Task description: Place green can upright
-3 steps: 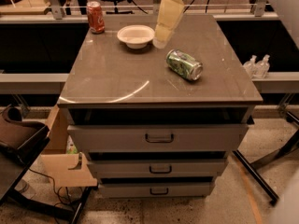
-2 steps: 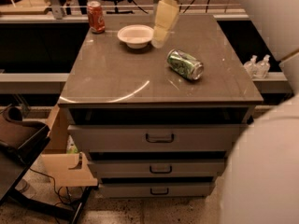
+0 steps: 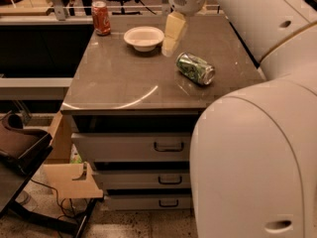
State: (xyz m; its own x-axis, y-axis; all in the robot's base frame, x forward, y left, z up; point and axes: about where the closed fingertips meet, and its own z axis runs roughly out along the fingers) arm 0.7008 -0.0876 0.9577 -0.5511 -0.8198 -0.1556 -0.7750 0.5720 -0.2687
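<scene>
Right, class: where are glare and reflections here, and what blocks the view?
Camera view: a curved glare streak crosses the tabletop near its front edge; the top mirrors the lying green can; the pincer hangs above it beside the white bowl; the robot arm blocks the right foreground.

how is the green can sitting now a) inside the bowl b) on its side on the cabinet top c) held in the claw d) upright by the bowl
b, the green can lies on its side on the cabinet top, with the claw apart from it, beside the bowl.
</scene>
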